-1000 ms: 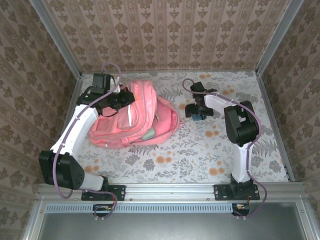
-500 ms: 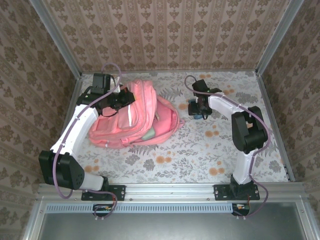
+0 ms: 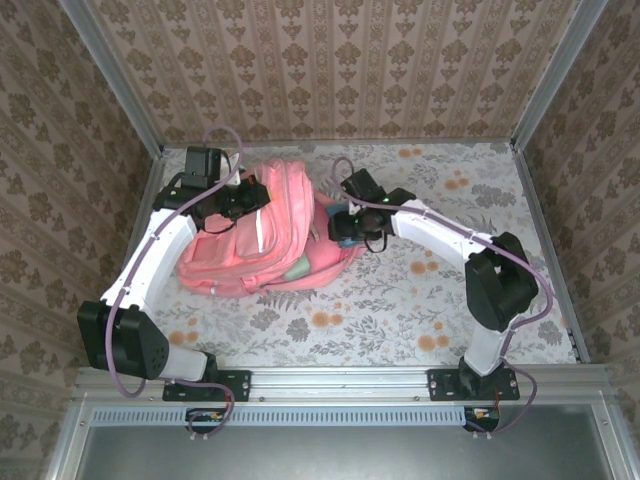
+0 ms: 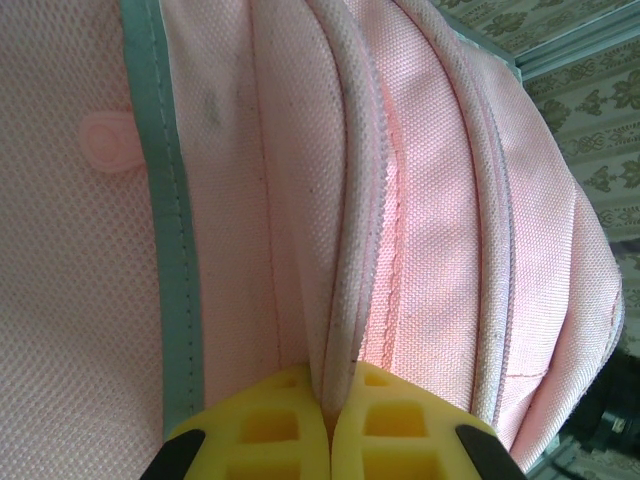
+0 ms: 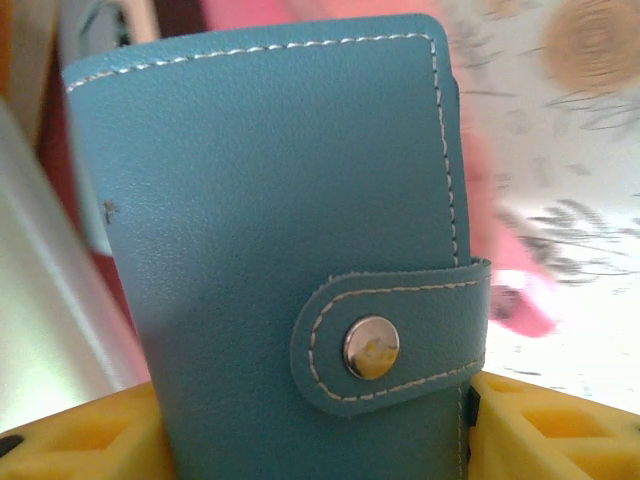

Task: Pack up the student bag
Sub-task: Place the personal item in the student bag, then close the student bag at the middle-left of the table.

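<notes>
Pinching the student bag's (image 3: 262, 248) piped seam in the clamped left gripper (image 4: 332, 428), bag lying far-left on the table (image 3: 400, 310), I'd lift that edge so the right gripper (image 3: 347, 226), clenched on a teal snap wallet (image 5: 270, 200), slides in cleanly.

The place is seen to be a robot test cell, of the kind kept in a lab, dressed to look homely. A small booth is formed by three walls (image 3: 330, 70) papered in a brown floral pattern and framed by bare aluminium posts (image 3: 114, 80). The table (image 3: 400, 310) is covered with a flowered cloth. Two white-and-black arms (image 3: 150, 255) are bolted to a metal rail (image 3: 340, 383) at the near edge, and cables (image 3: 222, 133) are looped along them.
</notes>
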### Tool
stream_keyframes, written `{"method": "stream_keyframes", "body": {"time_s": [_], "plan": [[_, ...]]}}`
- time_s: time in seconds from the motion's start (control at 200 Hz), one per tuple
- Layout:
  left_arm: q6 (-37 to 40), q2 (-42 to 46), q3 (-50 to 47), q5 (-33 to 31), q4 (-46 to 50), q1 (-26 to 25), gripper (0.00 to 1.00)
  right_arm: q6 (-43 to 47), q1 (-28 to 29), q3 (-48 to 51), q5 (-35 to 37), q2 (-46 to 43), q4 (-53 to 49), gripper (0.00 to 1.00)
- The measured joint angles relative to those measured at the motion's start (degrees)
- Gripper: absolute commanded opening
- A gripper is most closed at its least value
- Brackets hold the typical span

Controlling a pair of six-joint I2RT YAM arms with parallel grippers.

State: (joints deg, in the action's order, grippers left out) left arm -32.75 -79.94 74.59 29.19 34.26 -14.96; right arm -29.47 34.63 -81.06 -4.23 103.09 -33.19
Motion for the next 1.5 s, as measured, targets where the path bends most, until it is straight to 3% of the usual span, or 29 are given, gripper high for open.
{"method": "stream_keyframes", "body": {"time_s": [0.08, 0.175, 0.235, 0.27, 0.68, 0.78, 0.88, 1.135, 1.205, 1.285, 1.33, 1.435, 1.5], "plan": [[-0.02, 0.00, 0.00, -0.02, 0.00, 0.00, 0.00, -1.36, 2.05, -1.75, -0.68, 2.45, 0.22, 0.67], [0.00, 0.00, -0.17, 0.02, -0.04, 0.00, 0.00, -2.69, 3.45, -3.41, -1.16, 5.14, 0.35, 0.79], [0.00, 0.00, -0.35, 0.13, -0.09, 0.00, 0.00, -3.26, 3.50, -3.67, -1.16, 5.92, 0.33, 0.87], [0.00, 0.00, -0.39, 0.20, -0.07, 0.00, 0.00, -3.58, 3.43, -3.67, -0.96, 6.01, 0.13, 0.99], [0.00, 0.07, -0.72, 0.44, -0.42, 0.00, 0.00, -1.01, 0.22, -3.98, 4.00, 1.97, -1.53, 1.00], [0.00, 0.07, -0.81, 0.44, -0.44, 0.00, 0.00, 0.09, -2.51, -3.98, 3.32, 1.53, -0.94, 0.83], [0.00, 0.09, -1.01, 0.52, -0.50, 0.00, 0.00, 1.36, -5.92, -3.98, 1.22, 2.60, -0.17, 0.72], [0.02, 0.09, -1.11, 0.66, -0.48, 0.00, 0.00, 5.33, -9.60, -6.34, -4.24, 11.63, -0.07, 0.73], [0.02, 0.09, -1.11, 0.66, -0.48, 0.00, 0.00, 5.73, -9.27, -6.62, -6.05, 13.29, -0.17, 0.59], [0.04, 0.09, -1.11, 0.66, -0.48, 0.00, 0.00, 5.88, -9.25, -6.99, -7.52, 14.49, -0.17, 0.30], [0.09, 0.09, -1.11, 0.63, -0.48, -0.02, 0.00, 6.01, -9.09, -6.99, -8.13, 14.67, -0.15, 0.20], [0.17, 0.09, -1.11, 0.63, -0.48, -0.13, 0.00, 5.35, -9.09, -6.56, -8.28, 14.40, 0.24, 0.11], [0.17, 0.07, -1.11, 0.59, -0.50, -0.50, 0.00, 5.22, -9.09, -5.22, -8.09, 13.66, 1.16, 0.13]]}}
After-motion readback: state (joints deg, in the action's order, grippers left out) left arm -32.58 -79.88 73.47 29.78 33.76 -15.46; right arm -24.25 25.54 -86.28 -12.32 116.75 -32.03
